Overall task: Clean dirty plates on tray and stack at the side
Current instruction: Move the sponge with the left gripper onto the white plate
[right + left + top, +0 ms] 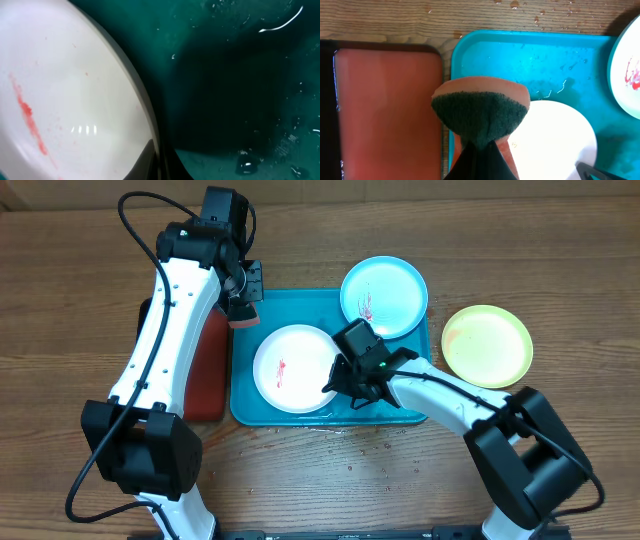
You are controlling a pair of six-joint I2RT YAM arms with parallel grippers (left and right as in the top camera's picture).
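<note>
Found the tray (300, 308) floor bare along its far side, between the sponge (243, 313) pinched in the left gripper (243, 300) and the cyan plate (384, 297) over the far right corner. Saw the white plate (285, 370) filling the middle, the right gripper (338, 383) clamped on its right rim. Noted open table (80, 260) along the near edge and beyond the lime-green plate (487, 345); red tray (207, 380) half roofed by the left arm.

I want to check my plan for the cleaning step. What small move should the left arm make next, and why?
Probably lower the left tool so its sponge meets the white plate, then wipe toward the red smear. The sponge hangs above the tray's edge beside that plate, and the right tool seems to pinch its rim.
</note>
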